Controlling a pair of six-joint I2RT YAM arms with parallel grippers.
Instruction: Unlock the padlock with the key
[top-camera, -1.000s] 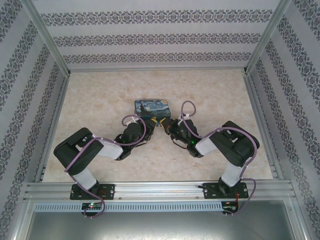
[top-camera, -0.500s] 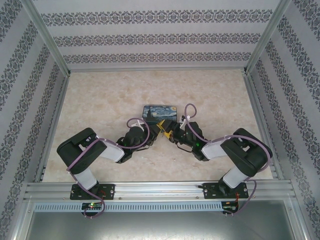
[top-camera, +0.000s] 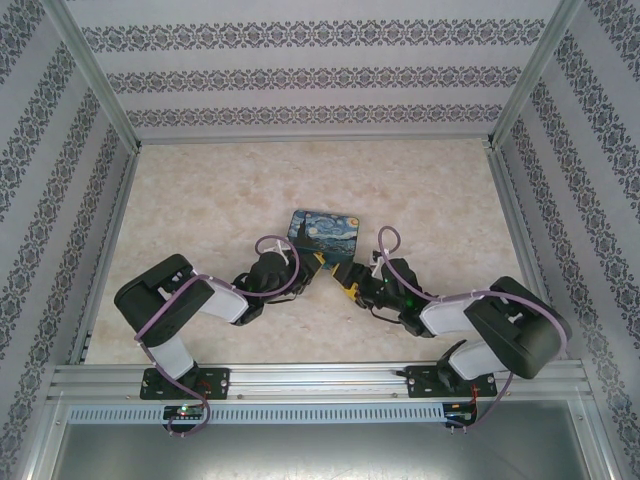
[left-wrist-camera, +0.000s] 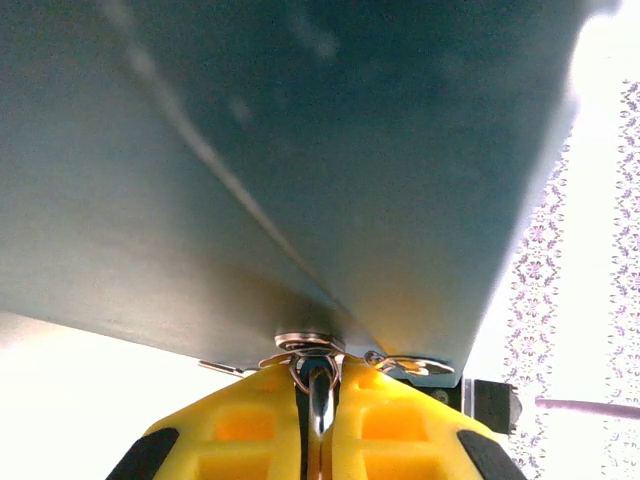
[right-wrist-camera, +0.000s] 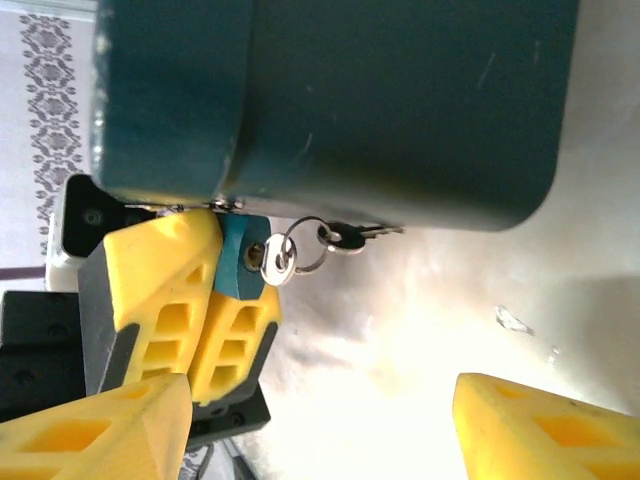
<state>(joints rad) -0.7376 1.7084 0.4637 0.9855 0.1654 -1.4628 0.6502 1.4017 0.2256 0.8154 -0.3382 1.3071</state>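
My left gripper (top-camera: 320, 262) is shut on the tiny blue-teal padlock (right-wrist-camera: 234, 262), which sits between its yellow fingertips (right-wrist-camera: 165, 290) against the box's lower edge. In the left wrist view a silvery part of the padlock (left-wrist-camera: 319, 398) shows between the shut jaws of the left gripper (left-wrist-camera: 320, 375). The key (right-wrist-camera: 272, 258) sticks in the padlock's face, and a thin ring (right-wrist-camera: 303, 245) links it to a second dark key (right-wrist-camera: 345, 238). My right gripper (right-wrist-camera: 320, 430) stands open a short way back from the key, touching nothing; seen from above, the right gripper (top-camera: 347, 283) faces the left one.
The blue-and-yellow painting-print box (top-camera: 325, 228) lies just beyond both grippers; its dark side (right-wrist-camera: 400, 110) looms over the padlock. The marble tabletop (top-camera: 200, 200) stretches around them. Patterned walls (top-camera: 320, 80) and a metal frame (top-camera: 320, 378) close in the workspace.
My right gripper has opened, let go of the key and drawn back to the right. The left gripper and the box have shifted a little to the right.
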